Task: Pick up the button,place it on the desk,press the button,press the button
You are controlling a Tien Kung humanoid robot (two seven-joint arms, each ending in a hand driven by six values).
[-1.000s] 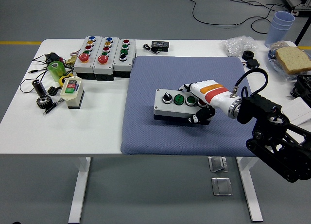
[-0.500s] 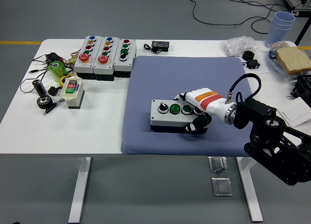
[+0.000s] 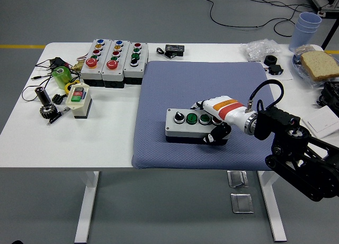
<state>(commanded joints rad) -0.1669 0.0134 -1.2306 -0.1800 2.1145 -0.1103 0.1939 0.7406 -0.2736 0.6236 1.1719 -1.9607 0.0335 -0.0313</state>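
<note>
A grey button box (image 3: 186,124) with a black selector knob and green buttons lies on the blue-grey mat (image 3: 201,85), near the mat's front edge. My right hand (image 3: 216,122), white with an orange and red band, grips the box's right end with the fingers curled over its top and front. The box seems to rest on the mat. My left arm is out of view.
Three more grey button boxes (image 3: 114,61) stand at the back left. A small beige switch box (image 3: 78,98), a green object (image 3: 61,74), a gear (image 3: 46,109) and cables lie on the left. Bread (image 3: 319,64), blue cups (image 3: 305,29) and black parts sit at the right.
My right hand moved the button box toward the front-left of the mat and lowered it; in the last half second it barely shifted.
</note>
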